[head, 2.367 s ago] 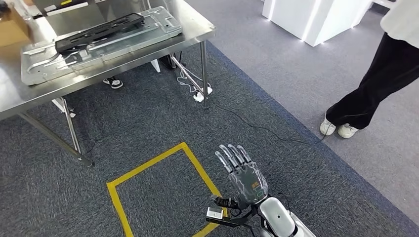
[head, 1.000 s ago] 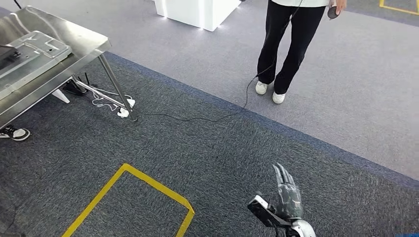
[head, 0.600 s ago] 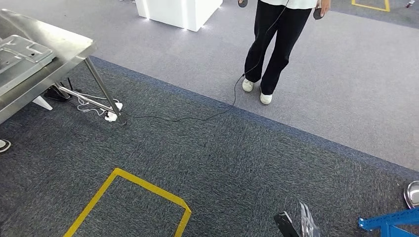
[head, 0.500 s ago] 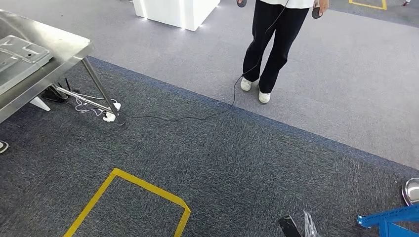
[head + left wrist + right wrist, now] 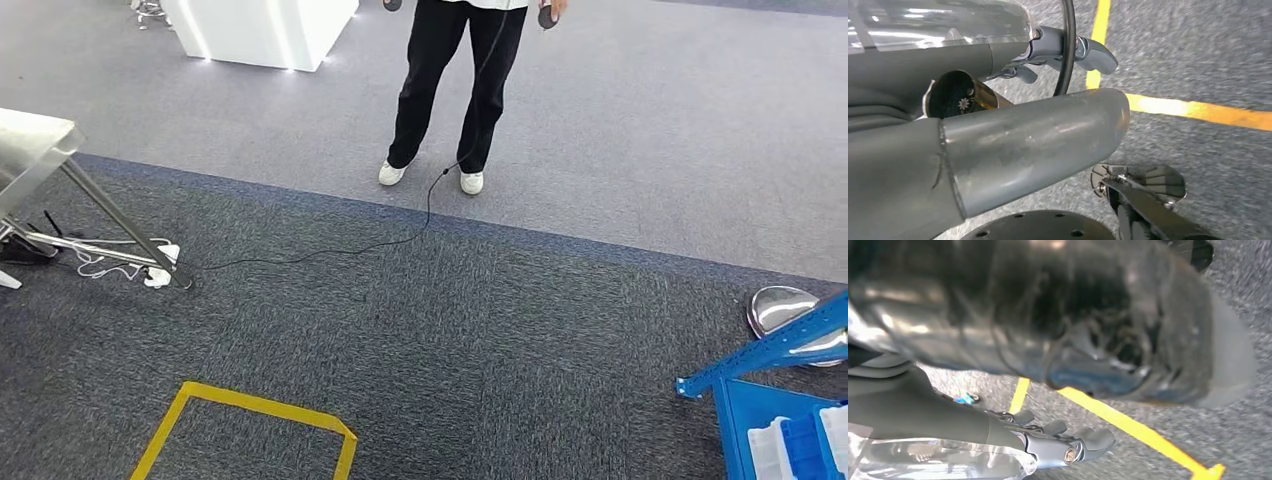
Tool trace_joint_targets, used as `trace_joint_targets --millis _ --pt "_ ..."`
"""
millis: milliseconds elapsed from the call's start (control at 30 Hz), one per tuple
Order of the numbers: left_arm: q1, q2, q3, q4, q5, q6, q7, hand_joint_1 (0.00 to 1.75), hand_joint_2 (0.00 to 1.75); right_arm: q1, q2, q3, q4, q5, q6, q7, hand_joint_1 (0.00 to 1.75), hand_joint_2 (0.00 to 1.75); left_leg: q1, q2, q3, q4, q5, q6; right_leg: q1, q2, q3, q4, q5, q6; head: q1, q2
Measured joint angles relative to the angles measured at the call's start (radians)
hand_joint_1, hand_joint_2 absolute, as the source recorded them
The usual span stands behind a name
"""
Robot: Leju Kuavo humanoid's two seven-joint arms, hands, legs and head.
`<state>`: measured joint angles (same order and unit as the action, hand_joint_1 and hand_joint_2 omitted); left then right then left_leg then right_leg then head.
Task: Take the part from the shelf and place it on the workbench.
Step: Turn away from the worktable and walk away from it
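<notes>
- We see dark grey carpet (image 5: 480,340) bearing yellow tape (image 5: 250,405) and a black cable (image 5: 330,250).
- Our workbench leg (image 5: 125,225) stands on it; the blue shelf (image 5: 770,350) too.

One person (image 5: 455,90), with two white shoes (image 5: 391,174). One black cable (image 5: 330,252) on the carpet and one white power strip (image 5: 158,278). One steel table (image 5: 30,150), seen by its corner only. One white block (image 5: 265,30). One yellow tape outline (image 5: 250,410). One blue shelf frame (image 5: 770,350), one shiny round disc (image 5: 780,308) beside it, two white bins (image 5: 768,447) cut by the edge. Two robot hands: left hand (image 5: 1033,140), right hand (image 5: 998,430).
</notes>
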<state>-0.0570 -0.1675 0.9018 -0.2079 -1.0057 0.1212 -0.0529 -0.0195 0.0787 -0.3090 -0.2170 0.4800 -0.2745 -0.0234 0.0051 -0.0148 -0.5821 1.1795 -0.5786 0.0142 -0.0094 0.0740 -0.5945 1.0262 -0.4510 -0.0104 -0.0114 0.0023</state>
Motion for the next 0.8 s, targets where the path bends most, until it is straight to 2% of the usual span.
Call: trace_joint_targets --millis 67,100,133,167,200,233,267,333,367,400,433,467,500,567,600,633,700,733,800 --pt "0.001 0.0 0.0 0.0 0.0 0.0 -0.004 0.0 0.0 -0.003 0.001 0.0 0.004 0.002 0.002 0.0 0.0 0.0 -0.002 -0.036 0.06 -0.129 0.054 0.009 0.0 0.023 -0.001 0.001 0.004 0.007 0.0 0.0" --pt "0.001 0.0 0.001 0.0 0.0 0.0 -0.005 0.0 0.0 -0.004 0.002 0.0 0.006 0.002 0.002 0.0 0.0 0.0 -0.004 -0.047 0.073 -0.16 0.064 0.012 -0.001 0.032 -0.003 0.001 0.007 0.012 0.0 0.0" --pt "-0.001 0.0 0.001 0.0 0.001 0.0 -0.007 0.0 0.0 -0.004 0.003 0.0 0.008 0.003 0.003 0.001 0.0 0.0 -0.007 -0.045 0.074 -0.166 0.063 0.014 -0.002 0.041 -0.005 0.0 0.01 0.018 0.0 0.0" --pt "-0.002 0.0 0.001 0.0 0.002 -0.001 -0.013 0.0 0.0 -0.003 0.003 0.0 0.01 0.005 0.002 0.004 0.0 0.0 -0.009 -0.035 0.074 -0.17 0.068 0.019 -0.003 0.051 -0.007 -0.003 0.014 0.025 0.0 0.0" --pt "-0.004 0.0 0.001 0.0 0.005 -0.002 -0.024 0.0 0.0 -0.002 0.002 0.0 0.013 0.006 0.001 0.011 0.0 0.0 -0.008 -0.023 0.076 -0.176 0.074 0.025 -0.004 0.051 -0.009 -0.002 0.014 0.03 0.0 0.0" --pt "-0.005 -0.001 0.002 0.0 0.008 -0.004 -0.04 0.0 0.0 -0.001 0.002 0.0 0.015 0.005 -0.001 0.018 0.0 0.0 -0.006 -0.01 0.078 -0.184 0.081 0.033 -0.002 0.036 -0.016 0.008 0.005 0.033 0.0 0.0" --pt "-0.005 -0.002 0.002 0.0 0.011 -0.006 -0.057 0.0 0.0 -0.002 0.002 -0.002 0.017 0.002 -0.003 0.027 0.0 0.0 -0.005 0.003 0.078 -0.192 0.088 0.041 0.001 0.012 -0.03 0.037 -0.016 0.036 0.001 0.0" --pt "-0.003 -0.004 0.003 0.0 0.016 -0.007 -0.081 0.0 0.0 -0.004 0.002 -0.005 0.018 -0.002 -0.006 0.039 0.0 0.0 -0.007 0.029 0.075 -0.197 0.094 0.051 0.002 -0.045 -0.083 0.153 -0.086 0.039 0.002 0.0" --pt "-0.003 -0.005 0.006 0.0 0.02 -0.006 -0.084 0.0 0.0 -0.004 0.002 -0.006 0.018 0.0 -0.006 0.044 0.0 0.0 -0.009 0.044 0.072 -0.196 0.094 0.052 0.001 -0.058 -0.111 0.217 -0.115 0.042 0.002 0.0" --pt "-0.002 -0.005 0.009 0.0 0.024 -0.005 -0.082 0.0 0.0 -0.004 0.001 -0.007 0.019 0.004 -0.005 0.047 0.0 0.0 -0.011 0.058 0.069 -0.194 0.093 0.053 -0.002 -0.064 -0.128 0.26 -0.128 0.045 0.002 0.0" --pt "-0.003 -0.005 0.013 0.0 0.025 -0.005 -0.079 0.0 0.0 -0.003 0.0 -0.006 0.019 0.009 -0.004 0.048 0.0 0.0 -0.011 0.072 0.067 -0.192 0.092 0.052 -0.004 -0.068 -0.127 0.268 -0.124 0.048 0.002 0.0" --pt "-0.004 -0.006 0.015 0.0 0.023 -0.007 -0.074 0.0 0.0 -0.002 -0.001 -0.007 0.02 0.011 -0.005 0.045 0.0 0.0 -0.011 0.084 0.066 -0.191 0.091 0.051 -0.006 -0.074 -0.104 0.233 -0.102 0.05 0.002 0.0" --pt "-0.004 -0.007 0.016 0.0 0.017 -0.01 -0.068 0.0 0.0 -0.002 -0.004 -0.007 0.02 0.012 -0.007 0.04 0.0 0.0 -0.011 0.096 0.067 -0.188 0.088 0.048 -0.007 -0.087 -0.064 0.167 -0.072 0.051 0.002 0.0" --pt "-0.006 -0.011 0.016 0.0 0.003 -0.012 -0.055 0.0 0.0 -0.005 -0.009 -0.01 0.02 0.009 -0.012 0.028 0.0 0.0 -0.014 0.115 0.068 -0.182 0.081 0.04 -0.005 -0.128 0.008 0.039 -0.031 0.047 0.002 0.0" --pt "-0.007 -0.013 0.016 0.0 -0.002 -0.012 -0.052 0.0 0.0 -0.008 -0.011 -0.012 0.02 0.007 -0.014 0.025 0.0 0.0 -0.016 0.123 0.069 -0.179 0.076 0.034 -0.003 -0.14 0.025 0.006 -0.025 0.042 0.002 0.0" --pt "-0.009 -0.014 0.016 0.0 -0.002 -0.009 -0.057 0.0 0.0 -0.01 -0.012 -0.014 0.02 0.006 -0.014 0.023 0.0 0.0 -0.018 0.131 0.071 -0.177 0.072 0.028 0.0 -0.141 0.028 -0.004 -0.026 0.036 0.002 0.0" --pt "-0.014 -0.018 0.017 0.0 0.01 -0.002 -0.087 0.0 0.0 -0.01 -0.013 -0.016 0.021 0.01 -0.009 0.031 0.0 0.0 -0.017 0.144 0.078 -0.175 0.066 0.017 -0.001 -0.118 0.028 -0.008 -0.023 0.025 0.002 0.0" --pt "-0.017 -0.019 0.019 0.0 0.021 0.001 -0.11 0.0 0.0 -0.01 -0.013 -0.016 0.021 0.016 -0.005 0.036 0.0 0.0 -0.015 0.133 0.078 -0.167 0.057 0.011 -0.004 -0.108 0.028 -0.01 -0.02 0.018 0.001 0.0" --pt "-0.024 -0.02 0.027 0.0 0.041 0.005 -0.146 0.0 0.0 -0.011 -0.012 -0.016 0.022 0.025 0.0 0.044 0.0 0.0 -0.008 0.078 0.051 -0.096 0.006 0.001 -0.009 -0.089 0.028 -0.015 -0.012 0.006 0.001 0.0"
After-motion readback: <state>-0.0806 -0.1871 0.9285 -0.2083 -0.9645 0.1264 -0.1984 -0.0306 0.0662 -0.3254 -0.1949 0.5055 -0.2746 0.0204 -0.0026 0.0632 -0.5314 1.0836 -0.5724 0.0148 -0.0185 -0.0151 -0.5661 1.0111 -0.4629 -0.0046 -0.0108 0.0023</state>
